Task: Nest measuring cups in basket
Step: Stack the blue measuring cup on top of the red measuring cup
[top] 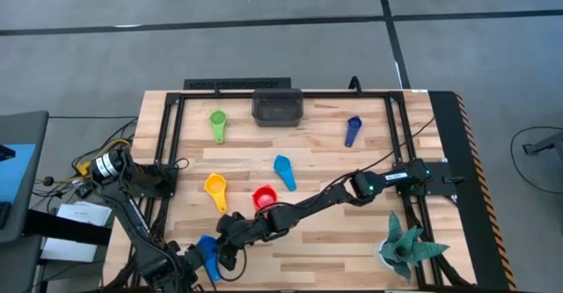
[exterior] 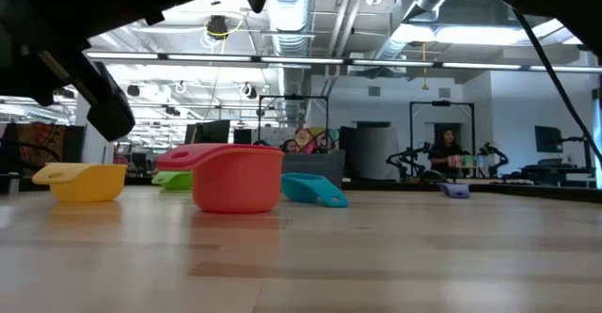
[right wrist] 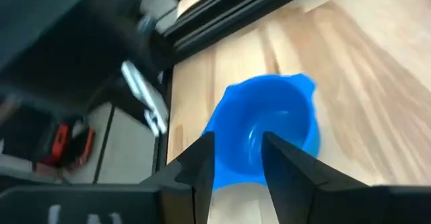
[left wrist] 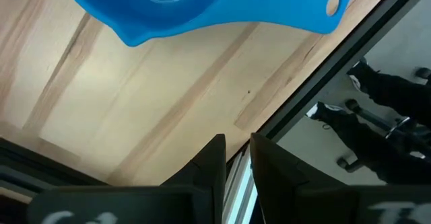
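1. My left end effector (top: pixel 195 271) waits at the near left corner of the counter (top: pixel 334 161). In the left wrist view its fingers (left wrist: pixel 214 160) stand close together with only a thin gap and hold nothing.
2. The royal blue cup (top: pixel 208 255) lies near the front edge, just beside my left end effector. My right end effector (top: pixel 230 240) is stretched across the counter to it.
3. In the right wrist view my right fingers (right wrist: pixel 202 160) are apart, and the rim of the royal blue cup (right wrist: pixel 266 126) sits between them. I cannot tell if they already touch it.
4. The yellow cup (top: pixel 215 190) lies left of the middle, and the green cup (top: pixel 217 122) is far behind it.
5. The red cup (top: pixel 263 197) sits just beside my right arm; the light blue cup (top: pixel 284 172) is behind it.
6. The basket (top: pixel 277 106) stands at the far edge, in the middle.
7. The dark blue cup (top: pixel 353 129) lies at the far right.
8. A teal spiky plant (top: pixel 406 246) stands at the near right corner.
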`<move>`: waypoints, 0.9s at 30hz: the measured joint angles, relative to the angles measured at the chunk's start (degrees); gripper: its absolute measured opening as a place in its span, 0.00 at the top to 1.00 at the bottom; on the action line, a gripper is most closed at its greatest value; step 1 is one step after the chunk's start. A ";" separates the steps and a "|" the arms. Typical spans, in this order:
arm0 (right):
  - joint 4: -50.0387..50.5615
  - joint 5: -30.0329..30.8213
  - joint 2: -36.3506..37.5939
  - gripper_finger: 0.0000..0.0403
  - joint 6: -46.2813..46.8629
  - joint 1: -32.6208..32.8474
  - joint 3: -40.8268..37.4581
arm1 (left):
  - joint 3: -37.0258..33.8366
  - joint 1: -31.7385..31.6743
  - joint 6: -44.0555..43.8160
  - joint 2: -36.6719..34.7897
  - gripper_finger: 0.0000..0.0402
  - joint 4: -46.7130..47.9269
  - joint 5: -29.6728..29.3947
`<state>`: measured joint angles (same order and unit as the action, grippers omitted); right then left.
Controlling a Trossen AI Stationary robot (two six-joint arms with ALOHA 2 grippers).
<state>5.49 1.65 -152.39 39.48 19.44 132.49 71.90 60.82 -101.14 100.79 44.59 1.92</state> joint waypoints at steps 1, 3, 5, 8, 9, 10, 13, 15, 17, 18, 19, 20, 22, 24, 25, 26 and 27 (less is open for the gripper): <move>0.23 -0.61 -0.01 0.64 -1.88 -0.14 0.00 | 0.00 0.00 0.13 0.00 0.86 0.06 0.34; 0.50 -1.63 -0.01 0.65 -6.76 -0.44 0.00 | 0.00 0.00 0.35 0.00 0.86 0.37 0.84; 0.50 -2.20 -0.01 0.65 -14.46 -0.50 0.00 | 0.00 0.00 0.25 0.00 0.86 0.68 1.11; 0.66 -4.02 -0.01 0.64 -28.55 -0.46 0.00 | 0.00 0.00 0.20 0.00 0.86 0.75 2.36; 0.73 -5.60 -0.01 0.63 -34.32 -0.41 0.00 | 0.00 0.00 0.22 0.00 0.86 0.73 2.73; 1.08 -7.52 -0.01 0.62 -39.63 -0.34 0.00 | 0.00 0.00 0.20 0.00 0.86 0.75 3.03; 4.12 -9.38 -0.01 0.58 -51.58 -0.29 0.00 | 0.00 0.01 0.19 0.00 0.86 0.75 4.29; 6.47 -9.37 -0.07 0.55 -57.02 -0.30 0.00 | 0.00 0.00 -0.07 0.00 0.86 0.75 5.04; 7.81 -9.34 -0.12 0.52 -61.73 -0.46 0.00 | 0.00 0.00 -0.70 0.00 0.86 0.75 5.33; 8.26 -9.31 -0.12 0.50 -64.35 -0.48 0.00 | 0.00 0.02 -1.26 0.00 0.86 0.73 5.33; 8.45 -9.01 -0.12 0.49 -66.87 -0.50 0.00 | 0.02 0.02 -1.78 0.00 0.86 0.73 5.35; 8.43 -8.27 -0.12 0.48 -69.03 -0.53 0.00 | 0.23 0.02 -2.16 0.02 0.86 0.93 5.33; 7.87 -7.06 -0.12 0.46 -73.50 -0.49 0.00 | 0.75 0.01 -2.62 0.04 0.86 0.92 5.19; 6.75 -6.57 -0.12 0.45 -77.42 -0.29 0.00 | 0.95 0.01 -3.13 0.04 0.86 0.93 5.04; 6.17 -6.52 -0.12 0.45 -79.50 -0.20 0.00 | 0.99 0.02 -3.22 0.04 0.86 1.05 4.91; 5.65 -6.65 -0.12 0.45 -81.90 -0.16 0.00 | 1.07 0.02 -3.32 0.04 0.86 1.10 4.89; 5.31 -7.03 -0.12 0.45 -84.54 -0.15 0.00 | 1.09 0.02 -3.61 0.04 0.86 1.06 4.89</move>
<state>10.80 -5.38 -152.51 -45.06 19.29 132.49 72.99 60.84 -104.75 100.84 45.65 6.81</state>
